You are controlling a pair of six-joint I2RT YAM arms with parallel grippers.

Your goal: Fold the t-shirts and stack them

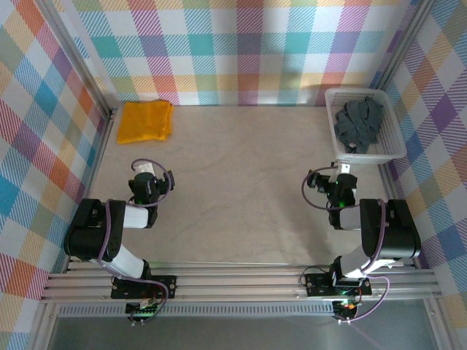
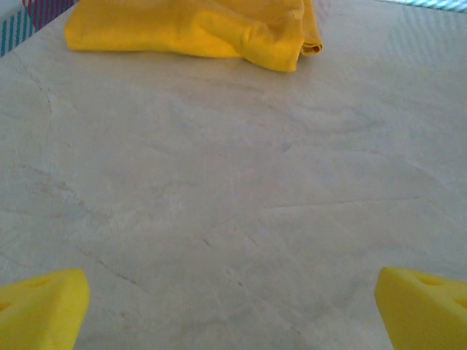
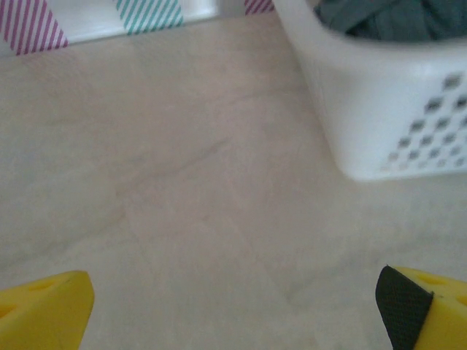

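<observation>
An orange-yellow t-shirt [image 1: 145,121] lies folded at the table's far left corner; in the left wrist view the same t-shirt [image 2: 197,29] sits ahead across bare table. A dark slate grey t-shirt [image 1: 359,124] lies crumpled inside the white mesh basket [image 1: 387,148] at the far right, and the right wrist view catches the grey cloth [image 3: 394,18] above the basket's wall [image 3: 379,109]. My left gripper [image 1: 148,170] is open over bare table, well short of the yellow shirt. Just below the basket's near edge, my right gripper [image 1: 344,171] is open and holds nothing.
Checked walls close in the table on the left, back and right. An aluminium rail [image 1: 241,281] with the arm bases runs along the near edge. The beige tabletop [image 1: 241,182] lies bare between the two arms.
</observation>
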